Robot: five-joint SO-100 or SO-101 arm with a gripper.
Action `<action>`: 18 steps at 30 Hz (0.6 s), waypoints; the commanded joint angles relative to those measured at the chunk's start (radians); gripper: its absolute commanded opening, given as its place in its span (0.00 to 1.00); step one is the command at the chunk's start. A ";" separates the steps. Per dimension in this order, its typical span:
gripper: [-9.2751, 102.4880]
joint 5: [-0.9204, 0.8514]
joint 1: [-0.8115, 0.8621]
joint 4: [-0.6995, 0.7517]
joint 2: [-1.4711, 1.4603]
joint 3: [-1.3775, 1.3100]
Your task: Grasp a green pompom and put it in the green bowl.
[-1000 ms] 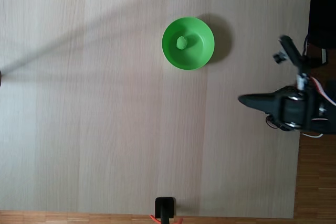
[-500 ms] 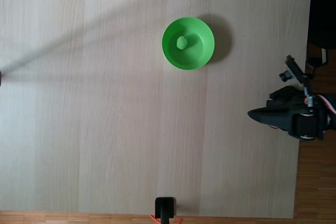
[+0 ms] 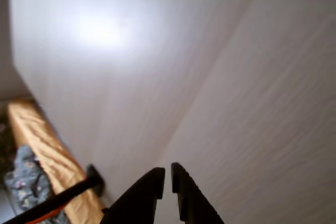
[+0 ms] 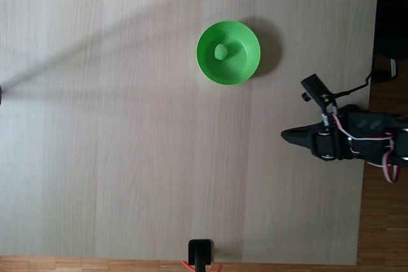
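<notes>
One green pompom [image 4: 220,51] inside one green bowl [image 4: 245,68]; one tool [image 3: 167,173] clenched, empty.

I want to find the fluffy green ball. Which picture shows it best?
The fixed view: the small fuzzy green pompom sits inside the round green plastic bowl, seen from above. The wrist view looks at pale wooden table and the end effector instead.

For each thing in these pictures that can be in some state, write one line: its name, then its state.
Small fuzzy green pompom: lying inside the bowl, near its middle.
Round bright-green plastic bowl: upright on the table, holding the pompom.
Black two-finger gripper: shut, empty, over bare table, away from the bowl.
Pale wooden table: bearing the bowl.
</notes>
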 commanded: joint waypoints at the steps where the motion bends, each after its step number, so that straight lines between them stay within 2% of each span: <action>1: 0.08 0.005 -0.011 -0.020 0.034 0.035; 7: 0.08 0.006 -0.008 -0.018 0.172 0.121; 18: 0.08 0.020 -0.006 -0.020 0.221 0.206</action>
